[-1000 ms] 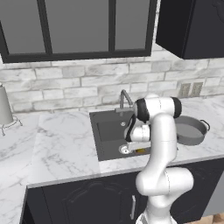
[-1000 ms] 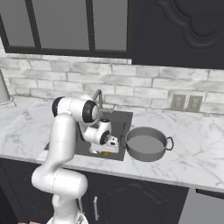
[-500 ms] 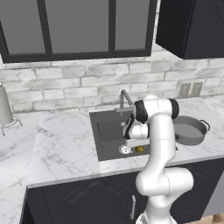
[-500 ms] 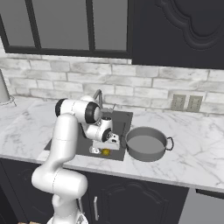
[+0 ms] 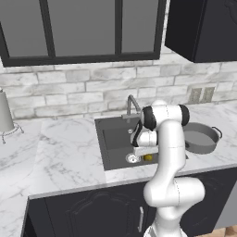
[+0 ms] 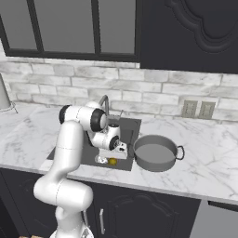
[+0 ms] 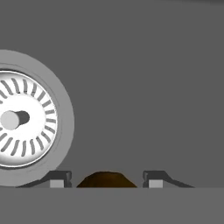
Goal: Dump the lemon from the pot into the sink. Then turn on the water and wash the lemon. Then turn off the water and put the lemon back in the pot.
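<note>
Arm bent down into the sink (image 5: 109, 139), pincer (image 7: 107, 181) low over the basin floor with the lemon (image 7: 106, 180) between its two tips, beside the drain (image 7: 26, 118). Tips stand either side of the lemon with small gaps showing, so not clamped yet; looks like closing in for a pickup. Lemon (image 6: 112, 161) sits at the near right part of the sink, right of the drain. Pot (image 6: 155, 153) waits on the table just right of the sink, handy for the return. Faucet (image 5: 131, 102) at the far edge, no stream.
</note>
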Controlling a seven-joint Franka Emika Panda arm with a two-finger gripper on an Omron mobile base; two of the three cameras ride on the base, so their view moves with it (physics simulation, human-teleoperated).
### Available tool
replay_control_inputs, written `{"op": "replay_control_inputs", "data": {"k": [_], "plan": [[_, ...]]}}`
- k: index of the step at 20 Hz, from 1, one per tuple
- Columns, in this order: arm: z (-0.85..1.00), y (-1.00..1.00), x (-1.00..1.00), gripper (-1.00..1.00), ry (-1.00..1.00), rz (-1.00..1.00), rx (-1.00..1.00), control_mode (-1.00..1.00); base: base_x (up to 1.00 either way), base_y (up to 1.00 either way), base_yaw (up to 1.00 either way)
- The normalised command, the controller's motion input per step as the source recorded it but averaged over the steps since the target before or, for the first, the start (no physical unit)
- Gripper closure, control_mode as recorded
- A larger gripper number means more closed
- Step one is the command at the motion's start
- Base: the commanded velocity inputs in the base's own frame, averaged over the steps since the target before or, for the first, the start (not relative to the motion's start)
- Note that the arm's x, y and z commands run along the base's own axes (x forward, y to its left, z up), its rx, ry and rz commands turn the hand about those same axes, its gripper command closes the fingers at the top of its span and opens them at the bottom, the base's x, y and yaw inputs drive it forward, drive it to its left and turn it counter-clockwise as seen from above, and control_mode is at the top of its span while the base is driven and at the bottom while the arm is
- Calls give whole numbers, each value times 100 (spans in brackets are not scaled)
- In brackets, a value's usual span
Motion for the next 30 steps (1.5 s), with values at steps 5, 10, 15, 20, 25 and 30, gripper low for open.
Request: {"op": "replay_control_inputs", "data": {"k": [5, 10, 15, 20, 25, 30], "plan": [[-19, -10, -12, 100, 1, -1, 0, -100, 0, 0, 0], [9, -12, -23, 100, -9, -7, 0, -100, 0, 0, 0], [50, -7, -38, 100, -28, -8, 0, -100, 0, 0, 0], [62, 0, -26, 100, -33, -11, 0, -100, 0, 0, 0], [63, 0, -12, 100, -33, -16, 0, -100, 0, 0, 0], [57, -8, -1, 100, -29, -21, 0, -100, 0, 0, 0]]}}
